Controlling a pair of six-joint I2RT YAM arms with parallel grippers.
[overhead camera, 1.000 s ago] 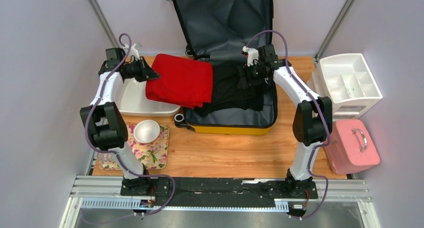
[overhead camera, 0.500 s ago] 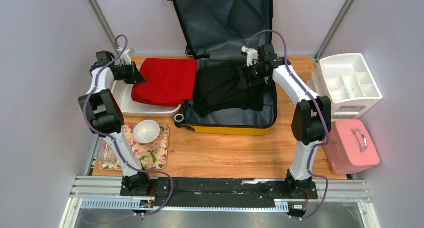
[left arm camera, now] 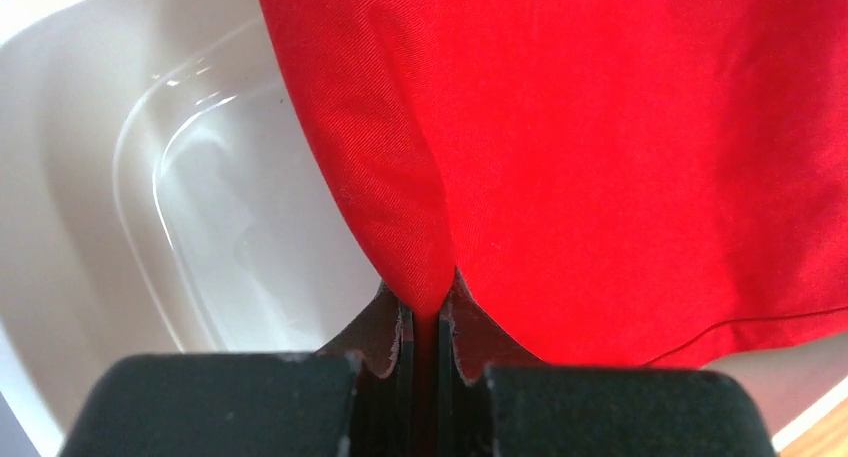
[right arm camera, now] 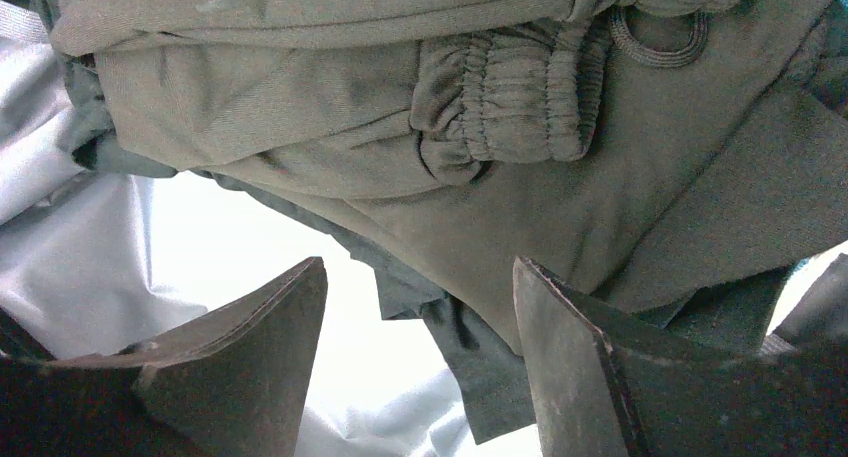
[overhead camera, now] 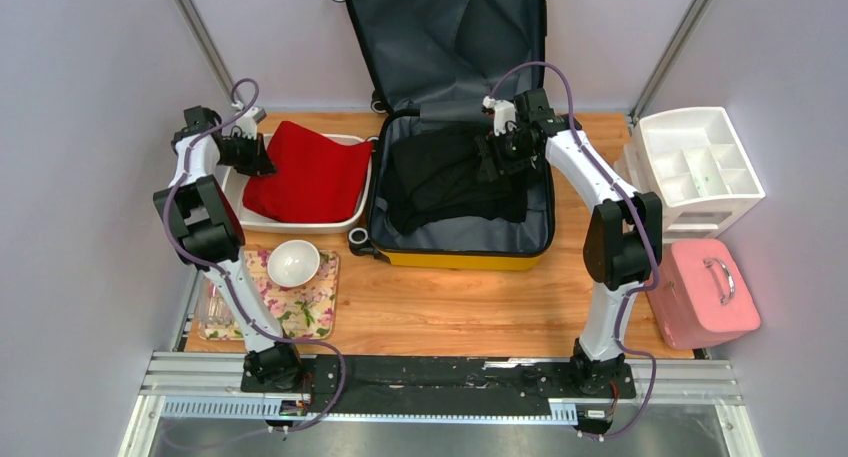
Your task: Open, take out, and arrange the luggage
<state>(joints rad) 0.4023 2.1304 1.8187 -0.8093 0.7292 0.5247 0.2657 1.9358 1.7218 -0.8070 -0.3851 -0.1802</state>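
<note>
The garment (overhead camera: 312,172) is red, its tub (overhead camera: 300,220) white, the luggage (overhead camera: 470,260) yellow with dark grey lining, the clothes (overhead camera: 450,177) inside black, the placemat (overhead camera: 305,307) floral.

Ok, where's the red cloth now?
Top view, left side: the red cloth is in the white tub beside the open suitcase, its left edge pinched in the left gripper.

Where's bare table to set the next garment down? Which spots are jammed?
Free: the bare wood strip in front of the luggage, bordered by the floral mat and the right arm. Crowded: the left side, with the white tub holding the red cloth, plus mat and bowl; the right edge, with the white organizer and pink case.
</note>
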